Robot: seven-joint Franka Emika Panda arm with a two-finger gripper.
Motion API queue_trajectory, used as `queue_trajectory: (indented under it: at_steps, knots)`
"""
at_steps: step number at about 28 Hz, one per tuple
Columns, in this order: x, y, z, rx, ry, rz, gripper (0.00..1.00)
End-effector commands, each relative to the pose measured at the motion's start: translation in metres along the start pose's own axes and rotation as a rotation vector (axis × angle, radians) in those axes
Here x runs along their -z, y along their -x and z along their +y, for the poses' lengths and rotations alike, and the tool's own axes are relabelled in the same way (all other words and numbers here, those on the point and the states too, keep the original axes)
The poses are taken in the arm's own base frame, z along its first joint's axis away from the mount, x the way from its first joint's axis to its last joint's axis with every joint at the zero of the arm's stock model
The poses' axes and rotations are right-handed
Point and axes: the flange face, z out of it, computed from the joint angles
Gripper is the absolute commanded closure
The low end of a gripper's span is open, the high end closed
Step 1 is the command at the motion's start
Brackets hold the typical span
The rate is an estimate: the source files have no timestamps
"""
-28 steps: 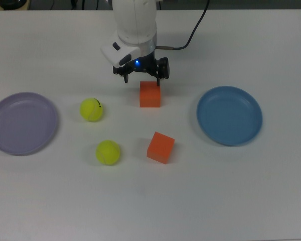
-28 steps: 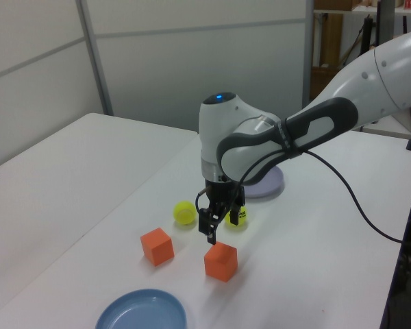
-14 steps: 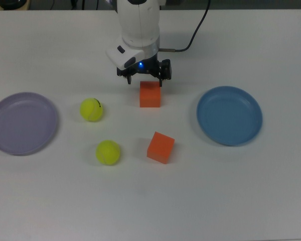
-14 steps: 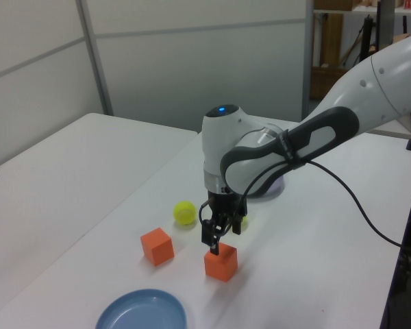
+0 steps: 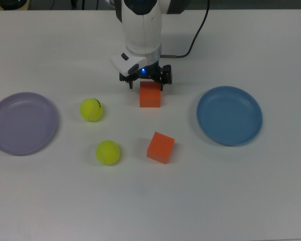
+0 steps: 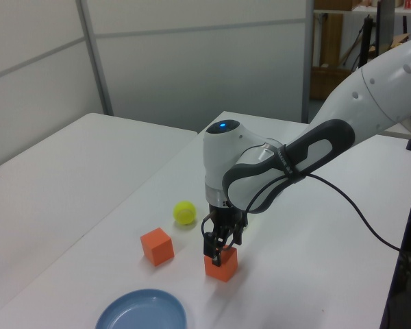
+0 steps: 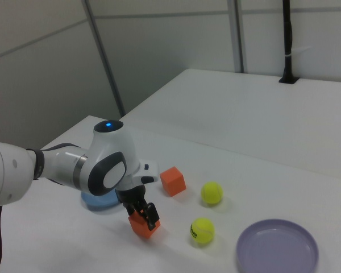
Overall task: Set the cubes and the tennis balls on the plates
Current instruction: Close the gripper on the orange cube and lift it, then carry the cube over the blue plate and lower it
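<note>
Orange cube (image 5: pixel 150 95) framed by open gripper (image 5: pixel 147 84), fingers either side near its top, not visibly clamped; second cube (image 5: pixel 160 147), balls, plates apart on white table (image 5: pixel 241 191).

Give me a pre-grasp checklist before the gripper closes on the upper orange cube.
1. Gripper over the target orange cube: ok, it straddles the cube's far edge in the top view.
2. Fingers open: ok.
3. Fingers low enough around the cube: ok, the left view shows them at cube height.
4. Medium blue round plate bare: ok.
5. Second orange cube and both yellow-green tennis balls stand apart from the target: ok.
</note>
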Motion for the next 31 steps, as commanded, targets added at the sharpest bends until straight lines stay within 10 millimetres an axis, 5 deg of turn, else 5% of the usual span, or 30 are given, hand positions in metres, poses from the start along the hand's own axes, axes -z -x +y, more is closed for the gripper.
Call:
queue_trajectory:
  at_steps: [1, 4, 7, 9, 13, 17, 22, 31]
  knots:
    - [-0.013, 0.003, -0.007, 0.022, 0.013, 0.007, 0.0]
    - [-0.019, 0.001, -0.011, 0.024, 0.006, 0.023, 0.07]
    - [-0.024, -0.001, -0.011, 0.019, 0.005, 0.02, 0.26]
    - [-0.023, -0.002, -0.012, 0.02, 0.002, 0.022, 0.55]
    - [-0.017, -0.005, -0.02, 0.04, -0.004, 0.035, 0.93]
    - [-0.007, -0.007, -0.023, 0.064, -0.007, 0.052, 1.0]
    - [0.03, -0.017, -0.048, 0.105, -0.027, 0.12, 1.0]
    - [0.071, -0.026, -0.124, 0.183, -0.07, 0.189, 1.0]
